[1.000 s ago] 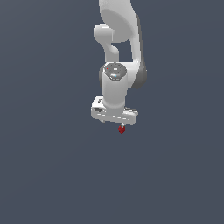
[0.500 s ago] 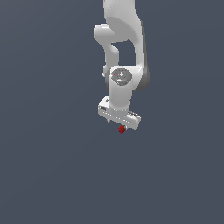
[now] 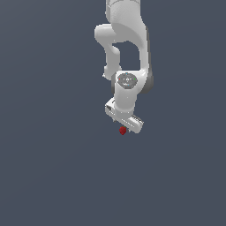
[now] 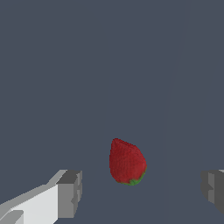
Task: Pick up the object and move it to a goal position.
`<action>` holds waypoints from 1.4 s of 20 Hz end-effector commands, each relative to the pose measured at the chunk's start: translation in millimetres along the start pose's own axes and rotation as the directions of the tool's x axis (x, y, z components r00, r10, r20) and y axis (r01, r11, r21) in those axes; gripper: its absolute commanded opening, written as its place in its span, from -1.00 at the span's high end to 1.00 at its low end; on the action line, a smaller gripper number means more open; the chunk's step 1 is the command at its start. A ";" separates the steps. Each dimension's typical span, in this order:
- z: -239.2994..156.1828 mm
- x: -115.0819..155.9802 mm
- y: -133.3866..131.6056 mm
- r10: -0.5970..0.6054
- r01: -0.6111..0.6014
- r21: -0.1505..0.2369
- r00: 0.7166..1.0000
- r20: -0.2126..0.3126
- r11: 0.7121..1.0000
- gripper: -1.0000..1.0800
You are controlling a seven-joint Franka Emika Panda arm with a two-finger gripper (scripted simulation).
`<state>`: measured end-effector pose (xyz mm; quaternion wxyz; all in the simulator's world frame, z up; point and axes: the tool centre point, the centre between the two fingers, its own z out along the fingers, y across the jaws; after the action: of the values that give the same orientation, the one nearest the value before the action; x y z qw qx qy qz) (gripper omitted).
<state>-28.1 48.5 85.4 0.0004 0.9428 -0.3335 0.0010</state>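
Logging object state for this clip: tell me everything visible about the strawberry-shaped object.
The strawberry-shaped object is a small dark red lump with a finely bumpy skin, tapering to a blunt point at one end and showing a thin green rim at the other. It lies on the plain grey surface, between the open gripper's fingers, touching neither. In the exterior view it shows just below the gripper.

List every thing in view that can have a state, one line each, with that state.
gripper: open, fingers wide apart, one on each side of the strawberry, touching nothing.
strawberry: not gripped, lying between the fingers with a gap on each side, green top toward the bottom of the wrist view.
arm: reaching down, gripper over the strawberry.
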 end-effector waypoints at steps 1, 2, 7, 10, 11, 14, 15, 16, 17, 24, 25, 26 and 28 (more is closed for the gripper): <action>4.2 -4.3 -0.9 0.047 -0.047 0.000 0.999 0.001 0.999 -0.92; 5.5 -5.7 -1.2 0.063 -0.063 0.000 0.998 0.001 0.998 -0.92; 10.6 -11.1 -2.1 0.118 -0.118 0.000 0.993 0.002 0.993 -0.92; 12.2 -12.7 -2.4 0.136 -0.136 0.000 0.991 0.002 0.991 -0.92; 12.5 -13.1 -2.5 0.139 -0.139 0.000 0.990 0.002 0.990 -0.92; 12.5 -13.1 -2.5 0.137 -0.137 0.000 0.991 0.002 0.991 -0.92; 12.8 -13.2 -2.5 0.137 -0.137 0.000 0.991 0.002 0.991 -0.92; 13.8 -13.2 -2.6 0.137 -0.137 0.000 0.991 0.002 0.991 -0.92; 15.5 -13.3 -2.6 0.137 -0.137 0.000 0.991 0.002 0.991 -0.92; 44.2 -14.1 -1.6 0.140 -0.140 0.000 0.990 0.002 0.990 -0.92; 48.9 -14.1 -1.5 0.141 -0.141 0.000 0.990 0.002 0.990 -0.92; 52.8 -14.2 -1.6 0.141 -0.141 0.000 0.990 0.002 0.990 -0.92; 58.6 -14.0 -1.7 0.142 -0.142 0.000 0.990 0.002 0.990 -0.92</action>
<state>-38.3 58.6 31.6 0.0003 0.9168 -0.3993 -0.0005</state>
